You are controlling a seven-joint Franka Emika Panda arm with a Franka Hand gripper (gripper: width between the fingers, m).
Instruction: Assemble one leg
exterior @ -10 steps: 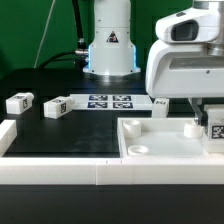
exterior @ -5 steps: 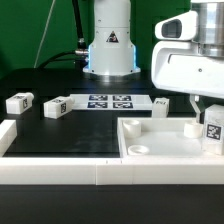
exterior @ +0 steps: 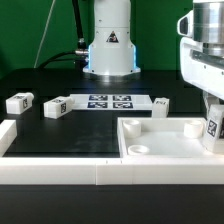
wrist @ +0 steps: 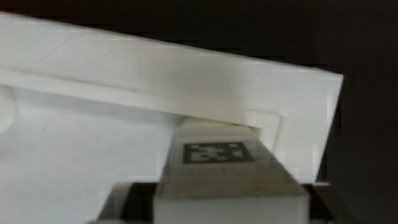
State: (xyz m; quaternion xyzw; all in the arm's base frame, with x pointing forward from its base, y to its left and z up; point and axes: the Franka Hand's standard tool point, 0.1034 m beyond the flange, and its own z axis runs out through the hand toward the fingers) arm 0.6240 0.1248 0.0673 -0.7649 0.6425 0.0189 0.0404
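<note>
My gripper (exterior: pixel 212 122) is at the exterior view's right edge, shut on a small white leg (exterior: pixel 213 128) with a black-and-white tag. It holds the leg upright over the near right corner of the large white tray-like piece (exterior: pixel 160 148). In the wrist view the leg (wrist: pixel 221 160) fills the space between my dark fingers (wrist: pixel 132 203), with its tip at the tray's corner recess (wrist: pixel 267 118). I cannot tell whether the tip touches the tray. Three more legs lie on the black table: one (exterior: pixel 18 101) and a second (exterior: pixel 55 106) at the left, a third (exterior: pixel 160 102) behind the tray.
The marker board (exterior: pixel 110 100) lies at the back middle in front of the robot base (exterior: pixel 110 50). A white rail (exterior: pixel 50 172) runs along the table's front edge, with a white block (exterior: pixel 8 135) at its left end.
My arm has moved toward the exterior view's right with the leg in it, so more of the tray's back right part now shows. The loose legs have not moved.
</note>
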